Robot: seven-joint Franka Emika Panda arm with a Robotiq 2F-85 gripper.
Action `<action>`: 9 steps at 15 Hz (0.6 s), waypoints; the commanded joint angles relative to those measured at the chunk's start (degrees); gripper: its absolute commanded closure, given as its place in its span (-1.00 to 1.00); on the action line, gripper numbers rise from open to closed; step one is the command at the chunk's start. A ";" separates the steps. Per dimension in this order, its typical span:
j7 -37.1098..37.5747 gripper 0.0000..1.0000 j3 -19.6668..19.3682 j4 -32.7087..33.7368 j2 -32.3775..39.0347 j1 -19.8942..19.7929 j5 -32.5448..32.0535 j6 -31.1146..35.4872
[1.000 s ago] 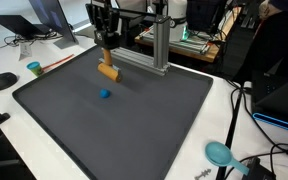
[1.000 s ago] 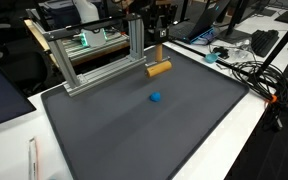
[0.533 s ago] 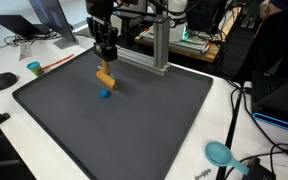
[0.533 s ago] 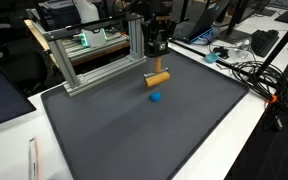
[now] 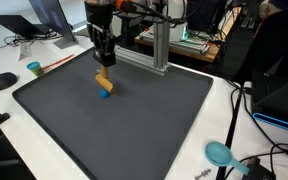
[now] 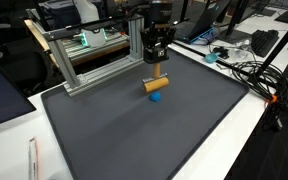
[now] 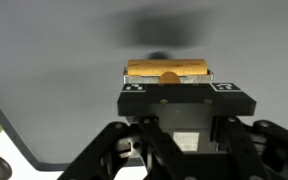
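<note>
A robot gripper (image 5: 103, 67) hangs over a dark mat (image 5: 144, 130), its fingers pinching an orange roller (image 5: 103, 81) – held in the air, just above a small blue object (image 5: 106, 94) lying on the mat.

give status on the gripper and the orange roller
Gripper shut on orange roller. Roller right over small blue piece on dark mat, contact unclear. Metal frame behind, apart.

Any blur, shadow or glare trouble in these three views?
Wrist view: gripper dark and soft up close, wooden roller sharper, diffuse shadow on the mat beyond it. Both exterior views: even light, no glare, roller small but unblurred.
</note>
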 commanded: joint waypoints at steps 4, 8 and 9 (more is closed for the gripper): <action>2.94 0.55 -2.13 0.50 1.24 1.68 -2.72 3.06; 3.53 0.55 -2.73 0.86 2.29 2.15 -3.05 3.21; 3.68 0.55 -2.89 0.92 2.56 2.28 -3.09 3.20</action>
